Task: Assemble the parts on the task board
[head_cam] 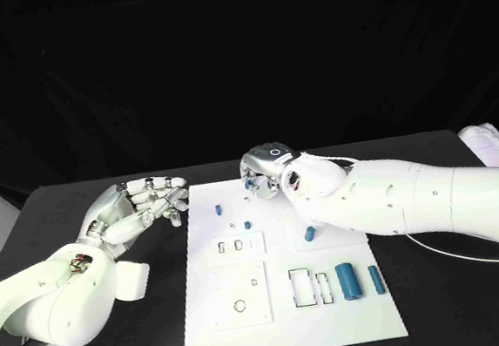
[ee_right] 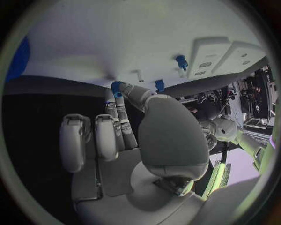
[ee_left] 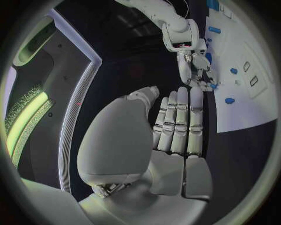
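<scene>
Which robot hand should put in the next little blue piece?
Probably the right robot hand: it is over the white plate's far edge, fingertips at a small blue piece. The left robot hand is beside the plate, holding nothing.

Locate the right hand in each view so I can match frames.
Head view: right hand over the task board's far edge, right of centre.
Left wrist view: it hangs off the white arm beside the board's edge.
Right wrist view: its own palm fills the middle, fingertips at a blue part.
Shared landmark: the task board.
</scene>
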`<act>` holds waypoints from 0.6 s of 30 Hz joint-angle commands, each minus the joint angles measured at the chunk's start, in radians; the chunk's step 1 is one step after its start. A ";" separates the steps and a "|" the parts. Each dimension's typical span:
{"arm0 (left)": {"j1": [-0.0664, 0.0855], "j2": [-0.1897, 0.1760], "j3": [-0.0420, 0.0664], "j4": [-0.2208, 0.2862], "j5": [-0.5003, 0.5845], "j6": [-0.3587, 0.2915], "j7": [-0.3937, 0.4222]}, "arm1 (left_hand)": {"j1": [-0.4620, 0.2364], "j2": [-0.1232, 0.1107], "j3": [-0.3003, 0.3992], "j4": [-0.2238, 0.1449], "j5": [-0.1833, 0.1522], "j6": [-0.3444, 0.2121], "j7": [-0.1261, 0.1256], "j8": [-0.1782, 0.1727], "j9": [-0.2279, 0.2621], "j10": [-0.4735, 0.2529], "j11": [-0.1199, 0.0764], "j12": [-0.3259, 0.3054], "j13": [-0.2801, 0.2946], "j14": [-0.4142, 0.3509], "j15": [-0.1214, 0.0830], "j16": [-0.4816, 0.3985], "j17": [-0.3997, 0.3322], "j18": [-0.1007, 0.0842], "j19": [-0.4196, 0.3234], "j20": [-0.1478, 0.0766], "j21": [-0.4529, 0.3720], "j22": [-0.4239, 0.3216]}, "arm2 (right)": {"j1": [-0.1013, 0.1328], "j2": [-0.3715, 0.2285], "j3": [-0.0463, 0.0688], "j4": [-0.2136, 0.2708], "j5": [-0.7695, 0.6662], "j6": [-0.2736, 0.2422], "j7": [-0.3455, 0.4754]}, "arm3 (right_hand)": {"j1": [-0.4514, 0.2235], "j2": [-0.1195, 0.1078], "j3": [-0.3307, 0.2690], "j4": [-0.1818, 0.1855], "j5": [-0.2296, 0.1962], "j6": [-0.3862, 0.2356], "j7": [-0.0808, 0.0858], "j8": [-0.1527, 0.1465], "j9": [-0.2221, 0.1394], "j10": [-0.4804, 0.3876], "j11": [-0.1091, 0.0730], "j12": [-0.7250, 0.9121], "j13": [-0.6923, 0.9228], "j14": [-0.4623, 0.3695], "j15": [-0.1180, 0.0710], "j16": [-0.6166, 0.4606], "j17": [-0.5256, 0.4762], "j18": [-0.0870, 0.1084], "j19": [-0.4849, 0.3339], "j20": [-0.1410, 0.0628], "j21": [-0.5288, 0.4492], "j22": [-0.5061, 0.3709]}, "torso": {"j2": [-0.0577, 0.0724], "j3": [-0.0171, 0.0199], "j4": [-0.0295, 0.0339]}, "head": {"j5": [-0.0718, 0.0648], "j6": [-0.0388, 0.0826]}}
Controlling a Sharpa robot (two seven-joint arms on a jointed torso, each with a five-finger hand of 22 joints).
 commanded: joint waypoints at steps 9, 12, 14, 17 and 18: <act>0.003 0.000 0.001 0.001 -0.003 0.014 0.003 | -0.001 -0.004 0.007 -0.001 -0.005 -0.006 -0.001 0.004 0.002 -0.010 -0.001 0.006 0.002 0.007 0.000 -0.005 0.002 0.014 -0.009 0.000 0.010 0.003 | -0.003 0.001 -0.002 -0.004 -0.012 0.007 0.000 | -0.044 -0.046 -0.003 0.012 -0.031 -0.057 0.016 -0.028 -0.004 -0.057 0.005 -0.003 -0.013 0.026 0.017 -0.018 -0.034 -0.004 -0.004 0.008 -0.050 0.002 | 0.001 -0.0010 -0.0001 | -0.002 0.003; 0.003 0.000 0.001 0.001 -0.003 0.014 0.003 | -0.001 -0.004 0.007 -0.001 -0.005 -0.006 -0.001 0.004 0.002 -0.010 -0.001 0.006 0.002 0.007 0.000 -0.005 0.002 0.014 -0.009 0.000 0.010 0.003 | -0.003 0.003 -0.002 -0.009 -0.011 0.006 0.001 | -0.034 -0.042 -0.156 0.022 -0.027 -0.140 0.007 -0.083 -0.020 -0.200 0.021 0.009 -0.042 0.003 0.031 -0.068 -0.118 0.035 -0.080 0.024 -0.199 -0.181 | 0.000 -0.0008 0.0004 | -0.002 0.004; 0.003 -0.001 0.001 0.001 -0.003 0.014 0.003 | -0.001 -0.004 0.007 -0.001 -0.005 -0.006 -0.001 0.004 0.002 -0.011 -0.001 0.006 0.002 0.008 0.000 -0.005 0.002 0.014 -0.009 0.000 0.011 0.004 | -0.003 0.002 -0.002 -0.010 -0.011 0.004 0.001 | 0.051 -0.004 -0.357 0.059 -0.020 -0.170 -0.001 -0.111 -0.030 -0.254 0.035 0.007 -0.044 -0.008 0.037 -0.098 -0.168 0.049 -0.100 0.032 -0.279 -0.267 | 0.000 -0.0008 0.0009 | -0.003 0.005; 0.004 -0.001 0.001 0.001 -0.003 0.014 0.002 | -0.001 -0.004 0.007 -0.001 -0.005 -0.006 -0.001 0.004 0.002 -0.011 -0.001 0.006 0.002 0.008 0.000 -0.005 0.002 0.014 -0.009 0.000 0.011 0.004 | -0.003 -0.004 -0.002 -0.005 -0.013 -0.003 0.001 | 0.117 -0.019 -0.450 0.149 -0.018 -0.187 -0.018 -0.127 -0.038 -0.302 0.045 0.001 -0.048 -0.009 0.042 -0.102 -0.181 0.049 -0.096 0.040 -0.303 -0.287 | 0.001 -0.0010 0.0012 | -0.003 0.004; 0.004 -0.002 0.001 0.001 -0.003 0.014 0.002 | -0.001 -0.004 0.007 -0.001 -0.005 -0.006 -0.001 0.004 0.002 -0.011 -0.001 0.006 0.002 0.008 0.000 -0.005 0.002 0.014 -0.009 0.000 0.011 0.004 | -0.003 -0.008 -0.002 0.000 -0.013 -0.006 0.000 | 0.141 -0.029 -0.466 0.186 -0.018 -0.186 -0.018 -0.129 -0.039 -0.307 0.045 0.002 -0.047 -0.009 0.045 -0.101 -0.182 0.051 -0.094 0.039 -0.308 -0.290 | 0.000 -0.0009 0.0009 | -0.002 0.003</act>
